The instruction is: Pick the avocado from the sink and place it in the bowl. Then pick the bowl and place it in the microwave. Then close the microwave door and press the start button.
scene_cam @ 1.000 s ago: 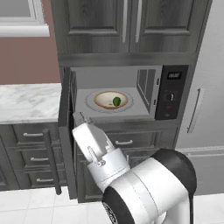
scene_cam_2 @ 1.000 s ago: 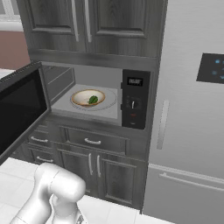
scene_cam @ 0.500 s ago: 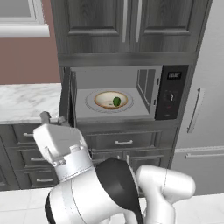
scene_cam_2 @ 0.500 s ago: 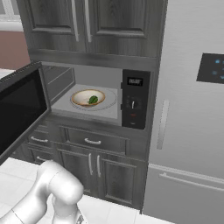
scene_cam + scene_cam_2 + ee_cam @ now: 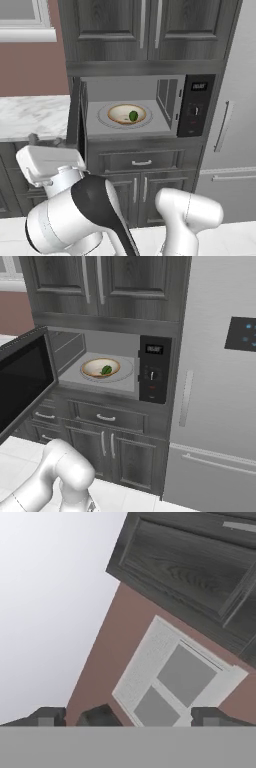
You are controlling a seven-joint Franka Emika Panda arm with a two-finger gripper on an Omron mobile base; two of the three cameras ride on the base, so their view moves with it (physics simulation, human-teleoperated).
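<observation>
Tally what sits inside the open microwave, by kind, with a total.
Bowl: 1
Avocado, lying in the bowl: 1
Turntable, under the bowl: 1
Total: 3

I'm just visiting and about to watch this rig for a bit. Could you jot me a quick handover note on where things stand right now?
Gripper: open, holding nothing, pointed up at the wall and window rather than at the microwave.
Things: the avocado lies in the bowl, and the bowl sits on the turntable inside the microwave. The microwave door stands wide open, swung out to the left.
Done: avocado in bowl, bowl in microwave.
Left: close the door, then press the start button on the control panel.
</observation>
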